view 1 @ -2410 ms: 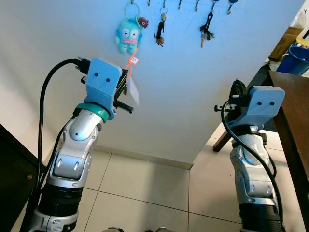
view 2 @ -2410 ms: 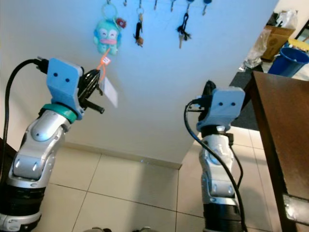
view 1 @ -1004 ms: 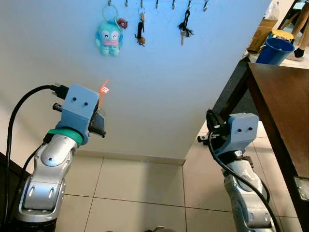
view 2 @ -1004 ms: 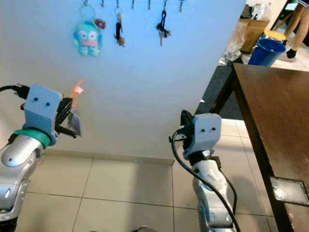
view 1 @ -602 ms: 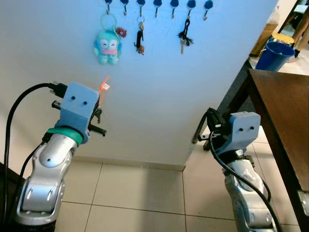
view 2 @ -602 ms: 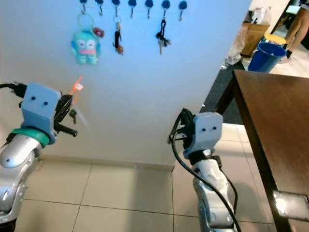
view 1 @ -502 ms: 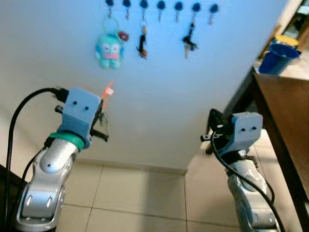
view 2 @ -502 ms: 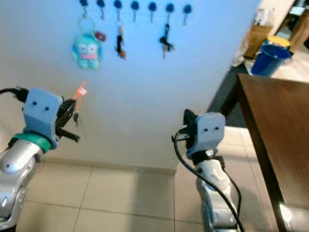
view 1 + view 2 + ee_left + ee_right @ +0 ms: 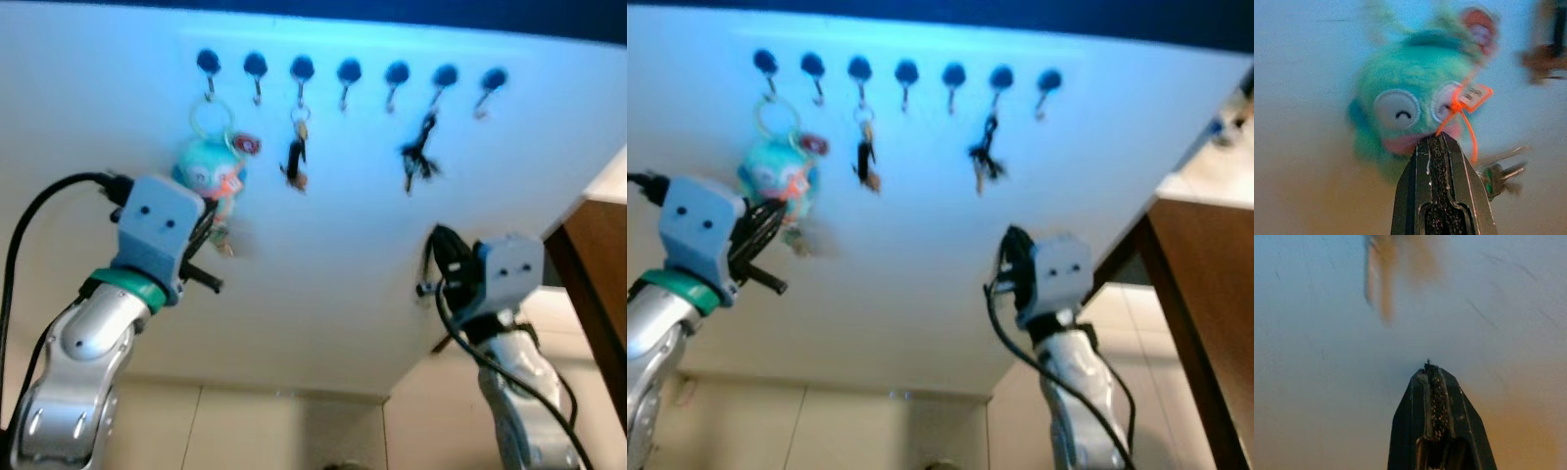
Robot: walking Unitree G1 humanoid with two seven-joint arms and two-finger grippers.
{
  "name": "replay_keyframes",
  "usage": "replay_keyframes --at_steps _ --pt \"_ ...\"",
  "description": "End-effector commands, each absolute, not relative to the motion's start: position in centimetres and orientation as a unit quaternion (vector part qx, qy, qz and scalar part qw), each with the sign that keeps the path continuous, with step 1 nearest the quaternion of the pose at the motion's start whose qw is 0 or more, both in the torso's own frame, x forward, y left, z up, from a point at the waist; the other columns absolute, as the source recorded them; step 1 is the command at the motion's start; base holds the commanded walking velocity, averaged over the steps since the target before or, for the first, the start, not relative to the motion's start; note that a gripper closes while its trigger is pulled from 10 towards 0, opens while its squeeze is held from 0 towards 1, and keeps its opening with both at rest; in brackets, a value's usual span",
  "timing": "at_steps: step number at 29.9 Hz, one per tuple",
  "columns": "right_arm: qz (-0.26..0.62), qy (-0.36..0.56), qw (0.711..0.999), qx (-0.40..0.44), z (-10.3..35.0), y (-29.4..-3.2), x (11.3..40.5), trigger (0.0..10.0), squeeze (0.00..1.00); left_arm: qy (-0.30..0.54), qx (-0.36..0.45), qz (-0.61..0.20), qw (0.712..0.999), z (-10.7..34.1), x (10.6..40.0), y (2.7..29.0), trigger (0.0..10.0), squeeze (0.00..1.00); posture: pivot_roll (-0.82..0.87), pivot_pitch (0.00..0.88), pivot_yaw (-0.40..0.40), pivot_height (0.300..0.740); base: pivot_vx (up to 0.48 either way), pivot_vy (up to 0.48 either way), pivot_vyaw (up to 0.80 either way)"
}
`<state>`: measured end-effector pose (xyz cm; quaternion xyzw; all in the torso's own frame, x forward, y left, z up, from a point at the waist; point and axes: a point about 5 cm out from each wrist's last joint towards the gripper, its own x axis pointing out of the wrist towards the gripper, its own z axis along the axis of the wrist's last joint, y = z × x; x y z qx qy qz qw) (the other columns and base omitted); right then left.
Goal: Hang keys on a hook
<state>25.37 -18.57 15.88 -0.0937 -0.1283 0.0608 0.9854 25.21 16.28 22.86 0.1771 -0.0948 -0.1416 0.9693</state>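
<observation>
Left eye view gives us a smooth pale wall (image 9: 323, 245) across most of the frame; along its top runs a row of dark round-headed hooks (image 9: 349, 72); at upper left a fuzzy teal plush (image 9: 208, 176) hangs from a ring. Our left gripper (image 9: 1437, 142), arm bent and raised at left, has its ridged black fingers pressed together on an orange cord carrying the keys (image 9: 1501, 171) and a small tag (image 9: 1474, 95), just before the plush; our right gripper (image 9: 1431, 368), raised at centre right, is closed on nothing.
</observation>
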Motion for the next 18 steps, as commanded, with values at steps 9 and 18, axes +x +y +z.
replay_keyframes --at_steps 9,18 --pt "0.081 -0.103 0.986 -0.100 14.1 -19.0 24.2 10.0 0.00 -0.120 0.181 -0.149 0.965 24.1 23.9 16.7 10.0 0.00 0.04 0.000 0.024 0.740 0.000 0.000 0.00" --pt "0.069 -0.121 0.985 -0.102 14.9 -18.9 24.9 10.0 0.00 -0.094 0.180 -0.175 0.963 23.7 23.5 16.6 10.0 0.00 0.05 0.000 0.024 0.740 0.000 0.000 0.00"
